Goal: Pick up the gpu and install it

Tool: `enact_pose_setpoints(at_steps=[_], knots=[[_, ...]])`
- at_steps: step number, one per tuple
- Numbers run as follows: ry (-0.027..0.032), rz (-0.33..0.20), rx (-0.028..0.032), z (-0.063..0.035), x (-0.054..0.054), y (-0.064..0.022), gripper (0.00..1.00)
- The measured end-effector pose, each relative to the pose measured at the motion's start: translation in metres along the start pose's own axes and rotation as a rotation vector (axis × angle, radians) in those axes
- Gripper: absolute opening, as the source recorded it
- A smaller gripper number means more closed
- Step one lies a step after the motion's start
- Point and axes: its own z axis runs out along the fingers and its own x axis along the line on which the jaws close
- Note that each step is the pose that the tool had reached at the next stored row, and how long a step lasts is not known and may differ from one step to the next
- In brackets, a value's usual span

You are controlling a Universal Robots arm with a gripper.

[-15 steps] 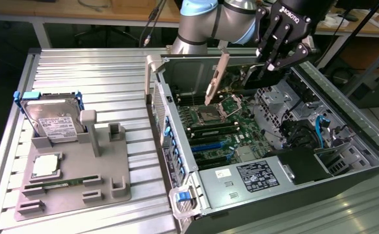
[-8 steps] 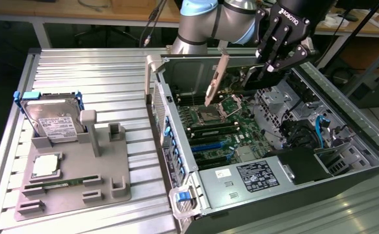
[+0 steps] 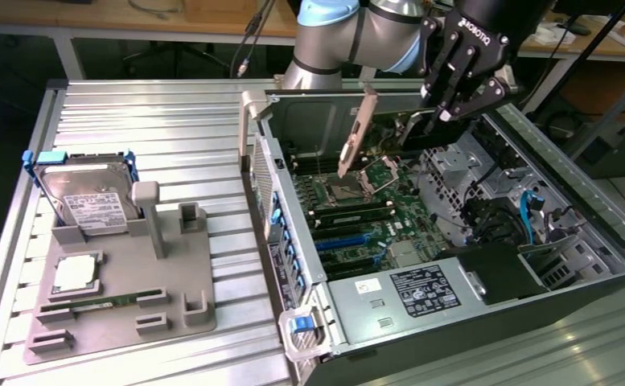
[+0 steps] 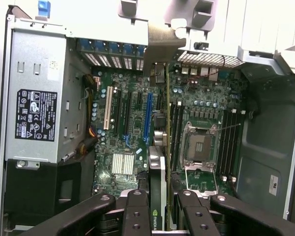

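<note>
1. The gripper (image 3: 449, 112) hangs over the open computer case (image 3: 569, 193), its black fingers (image 4: 137, 211) closed narrowly on the gpu (image 3: 382, 121), one on each face of the card's edge.
2. The gpu is held edge-on in the air above the motherboard (image 3: 372, 217), clear of the slots; in the wrist view it runs as a thin line (image 4: 167, 123) from between the fingers out to the case's slotted wall.
3. Its silver end bracket (image 3: 355, 133) points down toward the board, tilted, with its tip just above the CPU socket (image 3: 353, 190) in the exterior view.
4. In the wrist view the card lies between the blue expansion slot (image 4: 148, 115) and the memory slots (image 4: 176, 132); a white slot (image 4: 108, 108) sits further over.
5. The power supply (image 3: 414, 291) with its black label fills the near end of the case.
6. Well apart, on the exterior view's left, a grey fixture tray (image 3: 173, 265) sits on the ribbed metal table (image 3: 162, 121).
7. The tray carries a hard drive (image 3: 87, 189) with blue side rails standing upright at its far end, a CPU chip (image 3: 76, 273) lying flat, and a green memory stick (image 3: 92, 304) near the front.
</note>
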Motion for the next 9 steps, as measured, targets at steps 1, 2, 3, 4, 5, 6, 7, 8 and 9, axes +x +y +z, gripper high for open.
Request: enact_pose_setpoints(at_steps=[1,2,3,4,5,6,7,8,9], knots=[[0.0001,0.0,0.0004,0.0002,0.0,0.0,0.27],[0.0001,0.0,0.0005,0.0004,0.0,0.0,0.27],[0.0,0.0,0.0006,0.0007,0.0,0.0,0.27],[0.0,0.0,0.0007,0.0008,0.0,0.0,0.27],[0.0001,0.0,0.0006,0.001,0.0,0.0,0.27],[0.0001,0.0,0.0006,0.0011,0.0,0.0,0.27],[0.0001,0.0,0.0007,0.0018,0.0001,0.0,0.27],[0.0,0.0,0.0007,0.0022,0.0001,0.0,0.27],[0.0,0.0,0.0007,0.0024,0.0001,0.0,0.27]])
